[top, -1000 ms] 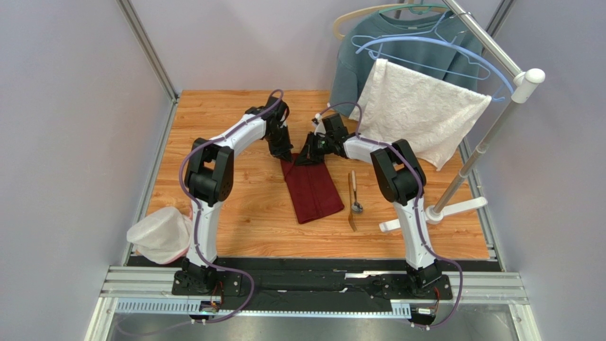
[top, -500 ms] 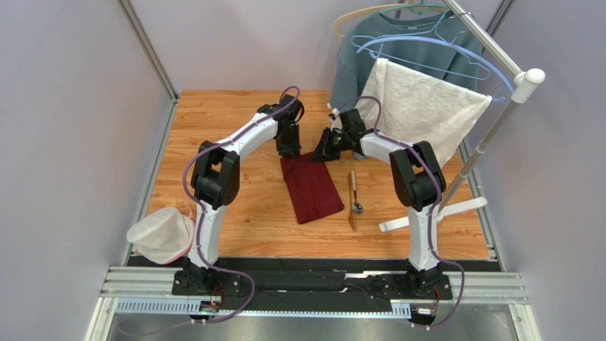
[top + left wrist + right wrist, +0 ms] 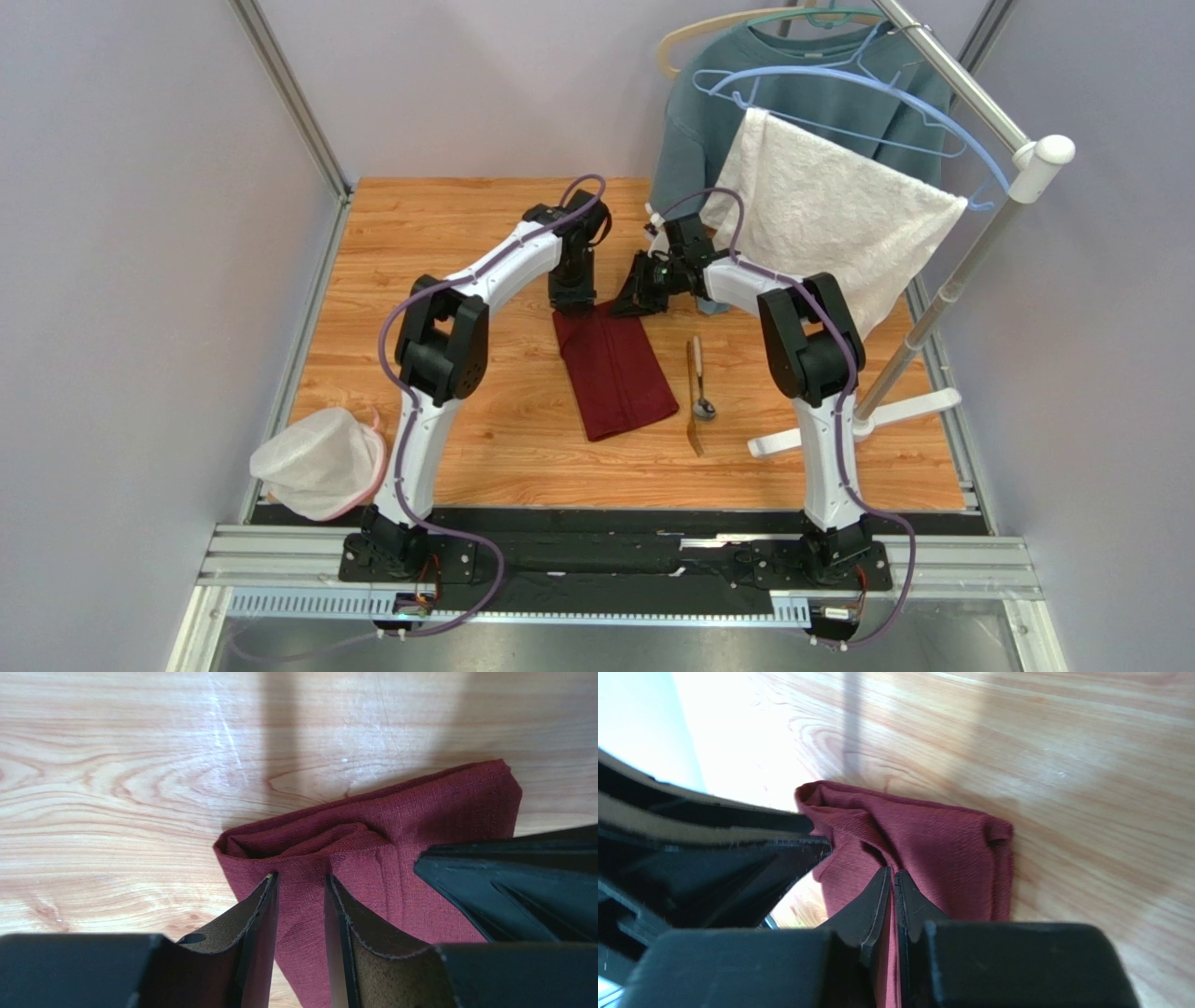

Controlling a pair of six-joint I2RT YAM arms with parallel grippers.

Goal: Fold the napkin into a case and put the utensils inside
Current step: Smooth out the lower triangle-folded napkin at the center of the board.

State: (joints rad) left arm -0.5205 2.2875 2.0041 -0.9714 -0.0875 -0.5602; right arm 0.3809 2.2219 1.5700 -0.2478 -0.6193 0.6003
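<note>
The maroon napkin (image 3: 613, 371) lies folded into a narrow oblong on the wooden table, its far end bunched. My left gripper (image 3: 572, 301) stands over its far left corner; in the left wrist view the fingers (image 3: 300, 878) are slightly apart with the cloth (image 3: 393, 833) under them. My right gripper (image 3: 627, 303) is shut on a raised fold near the middle of the cloth's far edge. The silver spoon (image 3: 704, 409) and the golden-brown fork-like piece (image 3: 693, 361) lie side by side just right of the napkin.
A white textured towel (image 3: 828, 217) and a grey-blue sweatshirt (image 3: 694, 133) hang on a rack at the back right; its pole (image 3: 954, 287) and foot (image 3: 842, 420) stand right of the utensils. A white mesh bag (image 3: 316, 462) lies at the front left edge.
The right gripper moved to the right along the napkin's far end; the left one hardly moved. The raised cloth is still bunched at the far end. The left fingers have come apart.
</note>
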